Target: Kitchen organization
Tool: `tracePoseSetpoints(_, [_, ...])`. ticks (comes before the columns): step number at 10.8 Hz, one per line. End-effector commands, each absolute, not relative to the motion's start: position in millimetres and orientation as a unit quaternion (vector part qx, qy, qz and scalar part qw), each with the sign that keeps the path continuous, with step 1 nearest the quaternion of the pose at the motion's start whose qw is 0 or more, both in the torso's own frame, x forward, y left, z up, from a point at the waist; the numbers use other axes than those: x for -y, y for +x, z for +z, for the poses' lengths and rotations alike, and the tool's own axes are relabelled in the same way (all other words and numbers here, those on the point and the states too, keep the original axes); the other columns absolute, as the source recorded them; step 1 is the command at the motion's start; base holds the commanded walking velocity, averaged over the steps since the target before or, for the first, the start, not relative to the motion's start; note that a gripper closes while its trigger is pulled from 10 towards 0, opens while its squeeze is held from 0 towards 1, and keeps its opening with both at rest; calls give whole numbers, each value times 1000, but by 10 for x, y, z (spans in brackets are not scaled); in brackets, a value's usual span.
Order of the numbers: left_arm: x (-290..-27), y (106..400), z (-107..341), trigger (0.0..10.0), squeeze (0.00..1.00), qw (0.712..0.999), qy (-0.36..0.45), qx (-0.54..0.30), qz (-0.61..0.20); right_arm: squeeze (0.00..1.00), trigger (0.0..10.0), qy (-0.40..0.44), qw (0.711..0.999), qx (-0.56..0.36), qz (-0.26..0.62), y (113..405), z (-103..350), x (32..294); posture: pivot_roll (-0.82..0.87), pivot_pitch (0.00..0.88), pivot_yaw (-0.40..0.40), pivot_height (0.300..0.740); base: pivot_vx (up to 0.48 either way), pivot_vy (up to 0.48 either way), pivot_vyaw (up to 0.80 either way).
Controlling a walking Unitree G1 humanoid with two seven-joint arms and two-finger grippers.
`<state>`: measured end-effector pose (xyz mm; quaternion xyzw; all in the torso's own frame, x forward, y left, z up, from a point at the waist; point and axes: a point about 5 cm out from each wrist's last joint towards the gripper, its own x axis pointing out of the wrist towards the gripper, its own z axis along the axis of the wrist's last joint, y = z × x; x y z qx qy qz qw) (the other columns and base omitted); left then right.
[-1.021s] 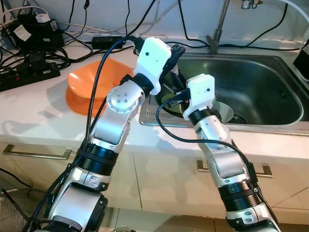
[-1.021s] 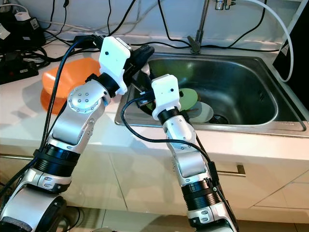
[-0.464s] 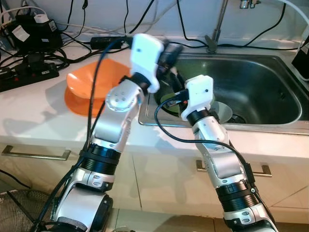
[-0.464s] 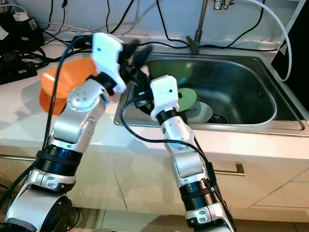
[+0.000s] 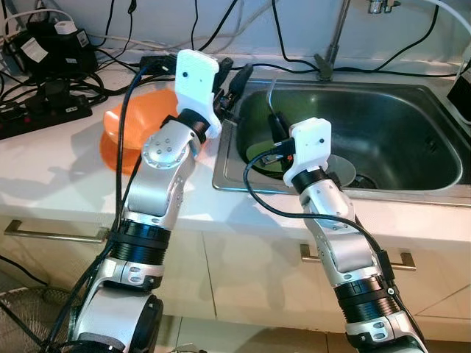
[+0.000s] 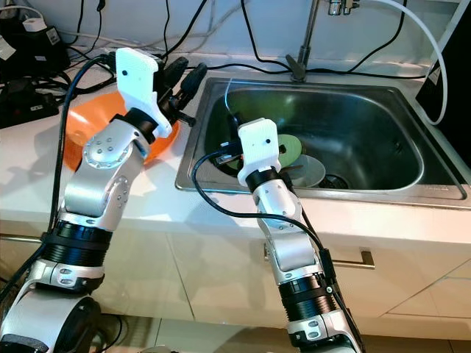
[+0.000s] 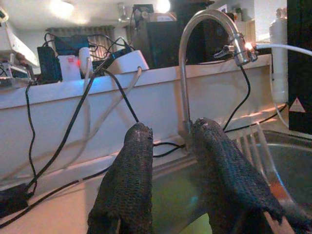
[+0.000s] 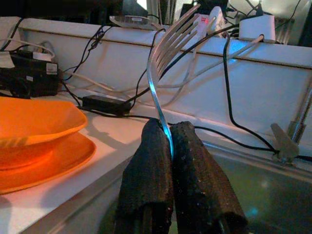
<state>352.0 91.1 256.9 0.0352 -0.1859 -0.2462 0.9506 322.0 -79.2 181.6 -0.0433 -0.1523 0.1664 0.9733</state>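
Observation:
My right gripper (image 5: pixel 279 131) is over the left part of the steel sink (image 5: pixel 401 121), shut on the handle of a silver fork (image 8: pixel 163 46) that stands upright, tines up. My left gripper (image 5: pixel 236 76) is open and holds nothing; it hovers above the sink's left rim, next to an orange bowl (image 5: pixel 131 123) that sits on an orange plate on the white counter. A green plate (image 6: pixel 291 148) and a clear dish (image 5: pixel 344 169) lie in the sink bottom under the right wrist.
The faucet (image 5: pixel 335 37) rises behind the sink. Power strips, adapters and tangled cables (image 5: pixel 44 55) crowd the back left of the counter. A dark object (image 5: pixel 463 92) stands at the sink's right edge. Drawers with handles sit below the counter front.
My left gripper has pulled back to the left, out of the sink and away from the right gripper, toward the orange bowl. The right gripper keeps the fork, upright.

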Motion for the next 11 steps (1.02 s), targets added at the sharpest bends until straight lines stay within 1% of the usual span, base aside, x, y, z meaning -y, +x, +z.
tracePoseSetpoints(1, [-940, 3502, 2596, 10000, 0, 948, 48, 189, -250, 0, 0, -42, 975, 151, 159, 3234, 1806, 825, -56, 0, 28, 740, 0, 0, 0])
tracePoseSetpoints(2, [-956, 3495, 2519, 10000, 0, 940, 116, 180, -265, 0, 0, -49, 977, 144, 152, 3257, 1777, 867, -54, 0, 28, 740, 0, 0, 0])
tracePoseSetpoints(3, [-978, 3490, 2430, 10000, 0, 936, 141, 163, -278, 0, 0, -56, 979, 137, 141, 3283, 1756, 913, -54, 0, 28, 740, 0, 0, 0])
tracePoseSetpoints(4, [-1036, 3457, 2264, 10000, 0, 931, 167, 131, -296, 0, 10000, -66, 984, 122, 108, 3354, 1730, 1039, -55, 0, 28, 740, 0, 0, 0])
tracePoseSetpoints(6, [-1057, 3381, 2079, 10000, 0, 925, 185, 101, -317, 0, 10000, -70, 991, 99, 54, 3491, 1735, 1244, -55, 0, 25, 740, 0, 0, 0])
tracePoseSetpoints(7, [-1024, 3324, 1962, 10000, 0, 920, 191, 82, -332, 0, 10000, -68, 996, 53, 9, 3632, 1661, 1409, -52, 0, 17, 740, 0, 0, 0])
tracePoseSetpoints(8, [-1015, 3305, 1937, 10000, 0, 918, 192, 76, -339, 0, 10000, -62, 997, 44, -1, 3673, 1636, 1451, -52, 0, 17, 740, 0, 0, 0])
tracePoseSetpoints(11, [-965, 3151, 1773, 10000, 0, 894, 205, 27, -399, 0, 10000, -24, 999, -35, -22, 3809, 1402, 1565, -28, 0, -3, 740, 0, 0, 0])
